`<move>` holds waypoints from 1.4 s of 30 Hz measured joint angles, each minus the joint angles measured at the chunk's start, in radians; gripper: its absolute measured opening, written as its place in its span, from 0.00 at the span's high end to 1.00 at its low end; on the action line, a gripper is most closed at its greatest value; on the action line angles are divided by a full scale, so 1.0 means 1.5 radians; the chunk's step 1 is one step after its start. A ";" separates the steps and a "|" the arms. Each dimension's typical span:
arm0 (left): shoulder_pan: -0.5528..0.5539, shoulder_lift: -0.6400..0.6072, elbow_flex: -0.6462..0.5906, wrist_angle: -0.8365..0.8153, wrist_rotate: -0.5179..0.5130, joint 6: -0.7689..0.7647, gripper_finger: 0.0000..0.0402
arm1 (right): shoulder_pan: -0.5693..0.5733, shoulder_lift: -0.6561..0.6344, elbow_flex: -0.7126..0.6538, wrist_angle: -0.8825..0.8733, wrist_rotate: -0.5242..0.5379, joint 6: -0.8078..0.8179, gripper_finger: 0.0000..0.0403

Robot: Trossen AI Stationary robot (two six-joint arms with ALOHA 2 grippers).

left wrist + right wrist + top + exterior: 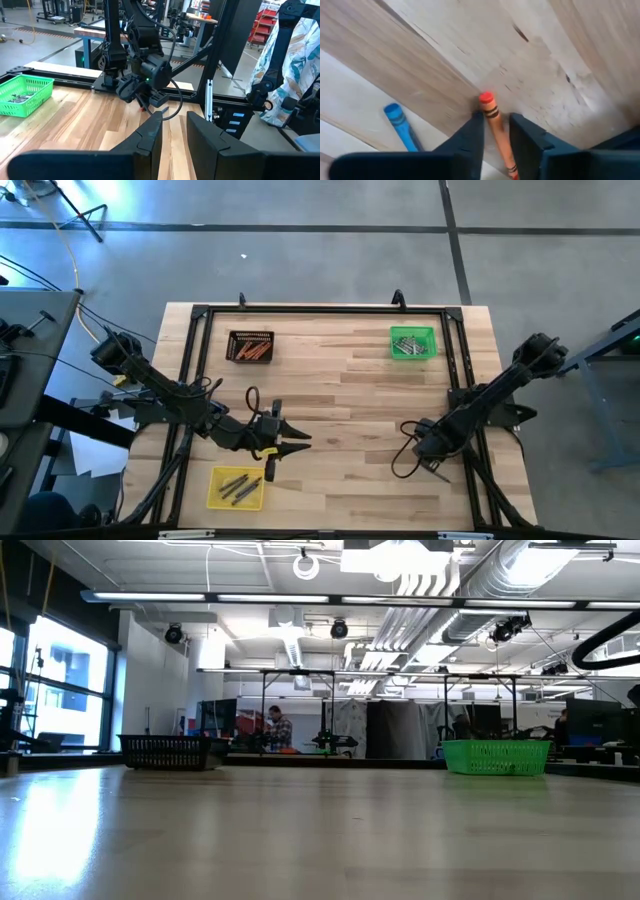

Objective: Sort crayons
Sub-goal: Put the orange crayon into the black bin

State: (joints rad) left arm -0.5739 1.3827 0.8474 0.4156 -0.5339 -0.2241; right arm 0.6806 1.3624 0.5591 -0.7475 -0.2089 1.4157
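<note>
My right gripper [432,464] is low over the table near its right edge, closing on an orange-red crayon [493,125]. A blue crayon [401,127] lies flat on the wood beside it. My left gripper [297,442] is open and empty over the table's left half, its fingers [150,131] pointing toward the right arm. A black tray [250,345] holds orange-red crayons, a green tray [412,342] holds grey ones, and a yellow tray [237,487] holds several greyish ones. My right gripper has the orange-red crayon's wrapped shaft [496,131] between its two fingers, which slant down at the table. The crayon lies flat on the wood between the fingers, its red tip [486,97] sticking out past them.
The black frame rails [455,370] run along the table's edges beside the right arm. The black tray [165,752] and green tray [495,757] stand at the far side. Bare wood [350,400] lies between the two arms. A person shows far back in the room.
</note>
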 joint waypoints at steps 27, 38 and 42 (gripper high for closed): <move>-0.002 0.000 0.000 -0.061 0.000 -0.022 0.81 | -0.016 0.000 0.134 -0.023 0.145 -0.051 1.00; -0.003 0.011 0.000 -0.103 0.000 -0.059 0.81 | -0.011 -0.001 0.312 -0.006 0.483 -0.232 1.00; -0.001 0.047 0.000 -0.101 0.000 -0.059 0.81 | -0.006 -0.001 0.355 0.067 0.641 -0.355 1.00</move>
State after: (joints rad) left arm -0.5751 1.4531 0.8478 0.2642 -0.5332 -0.3119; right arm 0.6712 1.3613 1.0910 -0.6466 0.7532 0.8835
